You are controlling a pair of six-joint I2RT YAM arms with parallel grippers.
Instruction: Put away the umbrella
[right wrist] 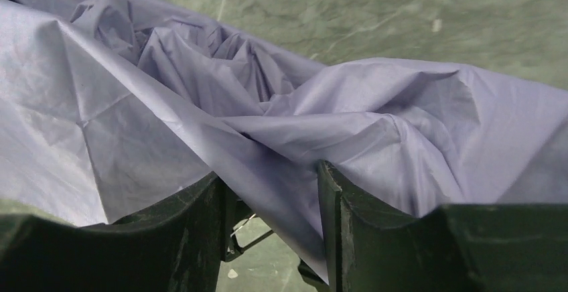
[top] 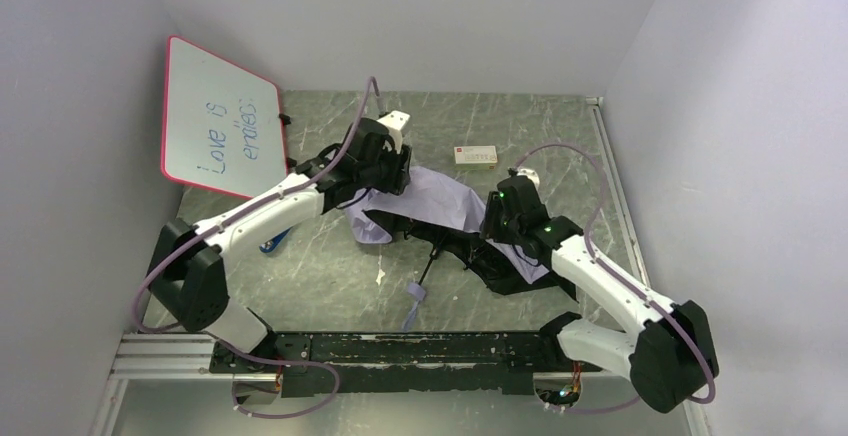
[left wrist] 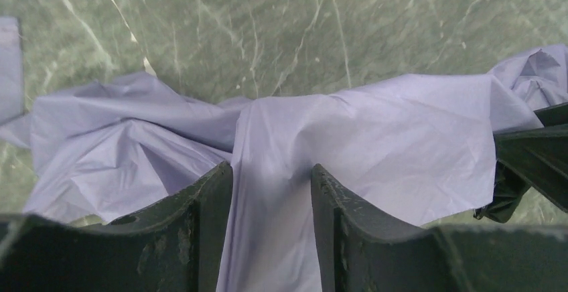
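The umbrella (top: 440,218) lies half collapsed in the middle of the table (top: 330,281), between the two arms. Its pale fabric (top: 425,196) is spread and wrinkled toward the far side; the black ribs lie toward the near side, and the loop (top: 414,301) trails toward the bases. The left gripper (top: 392,178) is raised above the left part of the fabric; the right gripper (top: 497,218) is on the right end, where fabric meets the black part.

In its own wrist view the left gripper (left wrist: 271,171) has the jaws about half apart, and a flat band of fabric runs through the gap. It seems that the fingers (left wrist: 201,218) do not press it, though the contact itself is hidden. The right gripper (right wrist: 268,175) is alike: jaws half apart, a fold draped across the gap, nothing clamped.

The step in hand is probably to gather the fabric in toward the shaft. To do it well, each gripper should close on a thick fold – a single layer will likely slip out; the fingers should also stay off the thin ribs, which could bend or snag. The two ends should come inward at the same pace, so that the umbrella does not slide toward the whiteboard (top: 220,121) or the small box (top: 475,156).
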